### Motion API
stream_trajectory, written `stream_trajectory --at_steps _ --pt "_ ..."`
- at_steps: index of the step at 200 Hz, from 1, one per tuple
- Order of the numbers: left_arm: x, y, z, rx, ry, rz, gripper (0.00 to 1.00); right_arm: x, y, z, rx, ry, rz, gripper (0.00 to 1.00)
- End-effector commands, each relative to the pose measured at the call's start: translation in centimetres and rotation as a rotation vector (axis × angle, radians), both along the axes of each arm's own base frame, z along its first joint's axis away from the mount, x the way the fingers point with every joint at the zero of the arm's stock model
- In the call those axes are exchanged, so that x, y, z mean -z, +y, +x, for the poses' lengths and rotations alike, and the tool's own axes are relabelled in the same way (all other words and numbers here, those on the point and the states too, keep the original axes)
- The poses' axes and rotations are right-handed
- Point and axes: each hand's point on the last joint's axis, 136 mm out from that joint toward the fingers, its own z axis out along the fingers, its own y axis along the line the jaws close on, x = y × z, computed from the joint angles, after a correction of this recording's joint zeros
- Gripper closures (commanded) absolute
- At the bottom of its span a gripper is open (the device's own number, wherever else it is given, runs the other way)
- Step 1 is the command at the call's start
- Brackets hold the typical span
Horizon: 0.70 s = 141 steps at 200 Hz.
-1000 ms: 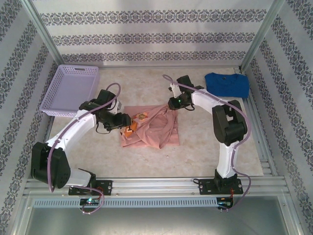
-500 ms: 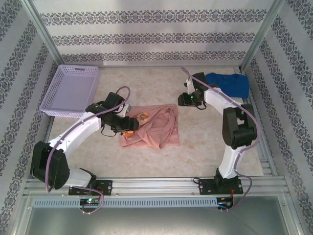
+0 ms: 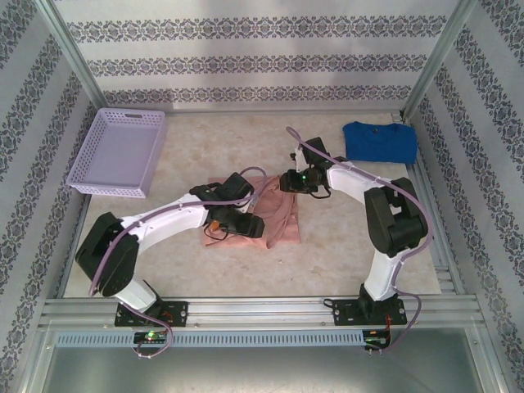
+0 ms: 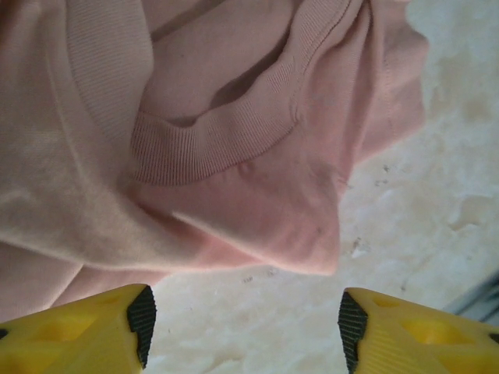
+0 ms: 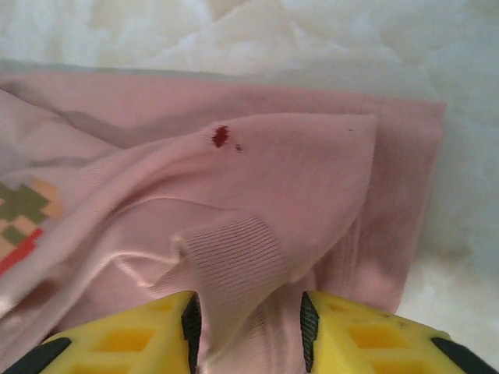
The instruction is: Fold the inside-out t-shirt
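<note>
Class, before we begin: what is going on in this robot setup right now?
Two robot arms are working on a crumpled salmon-pink t-shirt in the middle of the table. The left hand is open, low over bare table at the shirt's edge, holding nothing. The right hand is open over a ribbed fold of the shirt, not yet holding it. The shirt is not yet folded. A blue t-shirt and a lilac basket lie aside.

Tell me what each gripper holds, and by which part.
Right gripper is open over a ribbed band of the inside-out t-shirt, holding nothing yet. Left gripper is open, holding nothing.
</note>
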Motion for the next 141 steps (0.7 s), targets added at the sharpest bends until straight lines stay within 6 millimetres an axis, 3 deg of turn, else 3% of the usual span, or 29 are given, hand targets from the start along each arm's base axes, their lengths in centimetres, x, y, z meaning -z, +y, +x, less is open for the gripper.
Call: stream_trajectory --at_steps 1,33,87,141 --pt "-1.7 -2.6 1.4 0.040 -0.092 -0.024 0.39 -0.3 0.0 1.4 0.010 -0.032 -0.019 0.68" --pt "-1.3 -4.7 1.3 0.101 -0.095 -0.001 0.45 0.1 -0.5 1.7 0.011 -0.027 -0.040 0.75" --pt "1.7 -5.1 2.3 0.126 -0.052 0.135 0.49 0.2 -0.6 2.2 0.006 -0.016 -0.031 0.81" --pt "2.9 -4.7 2.3 0.125 -0.064 0.220 0.57 0.6 -0.5 2.3 0.000 -0.006 -0.025 0.84"
